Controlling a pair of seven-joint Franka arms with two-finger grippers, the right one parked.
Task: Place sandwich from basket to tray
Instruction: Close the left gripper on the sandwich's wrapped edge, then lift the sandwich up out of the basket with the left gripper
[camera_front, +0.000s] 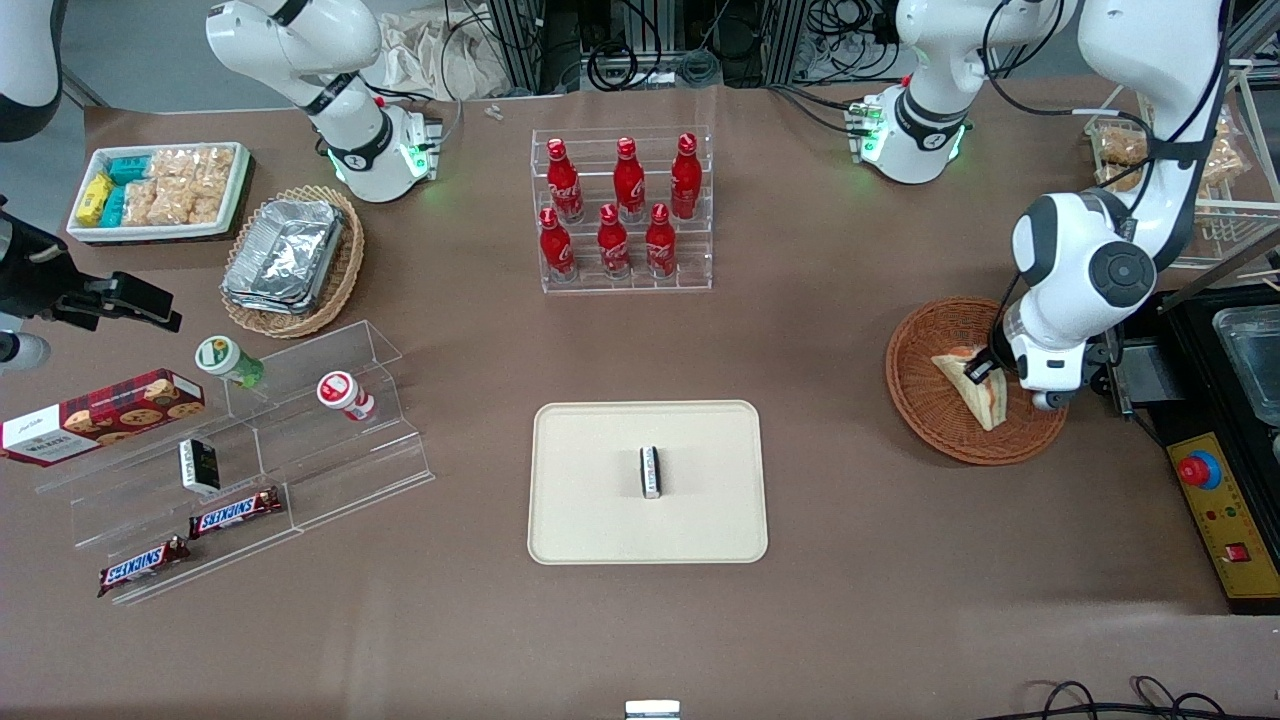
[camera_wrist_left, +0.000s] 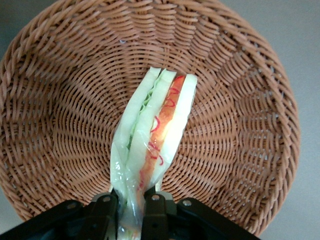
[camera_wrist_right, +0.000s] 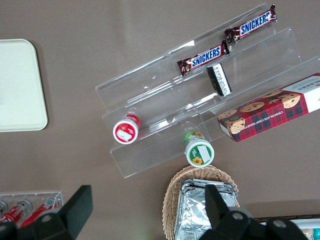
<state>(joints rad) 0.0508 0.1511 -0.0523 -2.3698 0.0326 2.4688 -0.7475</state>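
Front view: the gripper (camera_front: 985, 368) is down in the basket (camera_front: 925, 400) at the working arm's end of the table, its fingers at the sandwich (camera_front: 978, 392). The tray (camera_front: 600, 500) lies well apart toward the table's middle, nearer the camera than the rack of 6 red bottles (camera_front: 622, 210), with 1 small dark packet (camera_front: 651, 471) on it; bare tray beside that packet looks like the likely drop spot.

Left wrist view: the 2 black fingers (camera_wrist_left: 105, 212) pinch the sandwich (camera_wrist_left: 155, 130) at its narrow end, closed tight on the wrap, so the wedge stands on edge above the basket (camera_wrist_left: 60, 125) weave, apparently for a clean lift.

Right wrist view: only one end of the tray (camera_wrist_right: 20, 85) shows.
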